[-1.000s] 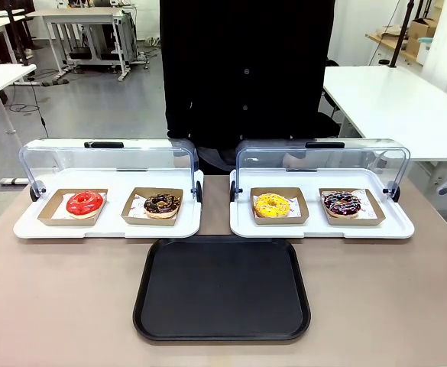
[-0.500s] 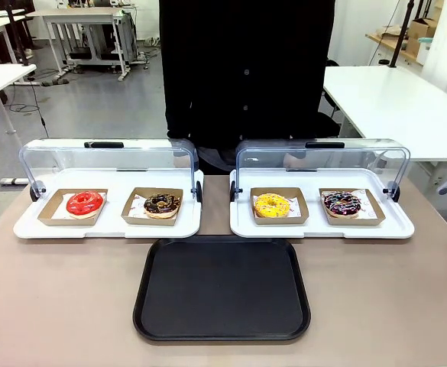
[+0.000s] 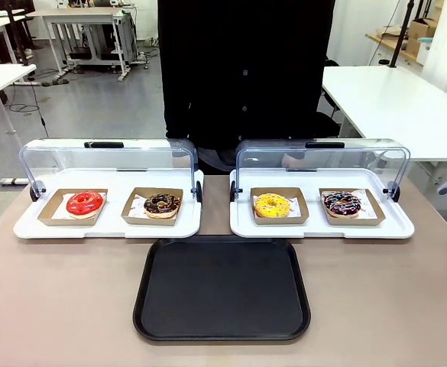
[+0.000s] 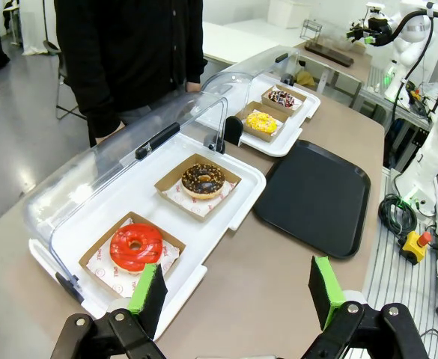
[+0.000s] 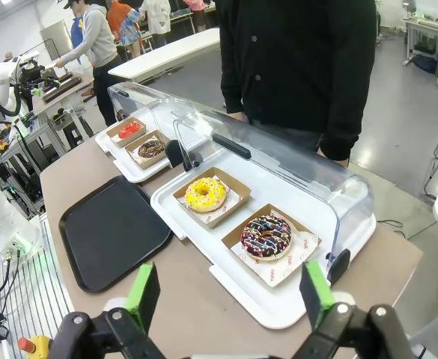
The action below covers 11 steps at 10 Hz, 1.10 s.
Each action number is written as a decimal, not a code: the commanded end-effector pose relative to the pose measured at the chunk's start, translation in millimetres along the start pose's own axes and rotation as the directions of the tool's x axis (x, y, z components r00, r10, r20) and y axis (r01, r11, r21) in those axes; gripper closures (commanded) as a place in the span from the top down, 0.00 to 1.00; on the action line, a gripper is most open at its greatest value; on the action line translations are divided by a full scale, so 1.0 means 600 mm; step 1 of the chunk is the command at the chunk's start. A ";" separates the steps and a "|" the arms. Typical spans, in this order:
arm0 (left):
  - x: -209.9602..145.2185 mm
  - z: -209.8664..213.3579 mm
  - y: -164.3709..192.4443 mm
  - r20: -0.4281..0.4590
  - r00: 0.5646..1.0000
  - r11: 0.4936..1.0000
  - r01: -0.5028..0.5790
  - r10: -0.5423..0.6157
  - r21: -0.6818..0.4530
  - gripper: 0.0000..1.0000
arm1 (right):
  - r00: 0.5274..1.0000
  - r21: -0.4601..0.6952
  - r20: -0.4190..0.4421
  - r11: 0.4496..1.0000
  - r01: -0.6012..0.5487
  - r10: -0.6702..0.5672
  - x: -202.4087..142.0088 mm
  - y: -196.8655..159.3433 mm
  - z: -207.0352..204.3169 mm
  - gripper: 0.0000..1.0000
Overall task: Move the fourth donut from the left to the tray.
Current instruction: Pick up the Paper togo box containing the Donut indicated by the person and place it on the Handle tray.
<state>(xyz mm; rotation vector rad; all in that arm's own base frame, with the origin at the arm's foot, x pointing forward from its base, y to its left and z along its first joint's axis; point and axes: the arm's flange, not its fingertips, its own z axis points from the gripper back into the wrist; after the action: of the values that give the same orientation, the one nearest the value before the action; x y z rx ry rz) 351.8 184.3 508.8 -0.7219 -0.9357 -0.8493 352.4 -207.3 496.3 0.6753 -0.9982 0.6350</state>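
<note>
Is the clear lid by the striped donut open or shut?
Open: the lid is swung back behind the striped donut, leaving it uncovered.

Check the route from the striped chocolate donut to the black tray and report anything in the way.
Nothing visible blocks it. The clear lid is swung open behind the fourth donut, and only the white display tray's low front lip lies between it and the tray.

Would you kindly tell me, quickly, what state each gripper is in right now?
Left gripper: open, holding nothing.
Right gripper: open, holding nothing.
</note>
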 end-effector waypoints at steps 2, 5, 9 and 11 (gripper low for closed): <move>0.001 0.002 0.002 0.014 1.000 1.000 0.023 -0.023 -0.009 1.00 | 0.999 0.000 0.025 1.000 -0.026 0.026 0.004 -0.005 -0.001 1.00; 0.001 0.002 0.002 0.014 1.000 1.000 0.023 -0.023 -0.009 1.00 | 0.999 0.000 0.025 1.000 -0.026 0.026 0.004 -0.005 -0.001 1.00; 0.001 0.002 0.002 0.014 1.000 1.000 0.023 -0.023 -0.009 1.00 | 0.999 0.000 0.025 1.000 -0.026 0.026 0.004 -0.005 -0.001 1.00; 0.001 0.002 0.002 0.014 1.000 1.000 0.023 -0.023 -0.009 1.00 | 0.999 0.000 0.025 1.000 -0.026 0.026 0.004 -0.005 -0.001 1.00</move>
<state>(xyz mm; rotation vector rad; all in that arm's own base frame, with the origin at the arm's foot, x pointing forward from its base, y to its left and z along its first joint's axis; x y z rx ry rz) 351.7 184.3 508.8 -0.7222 -0.9357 -0.8493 352.8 -207.4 495.6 0.6760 -0.9974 0.6347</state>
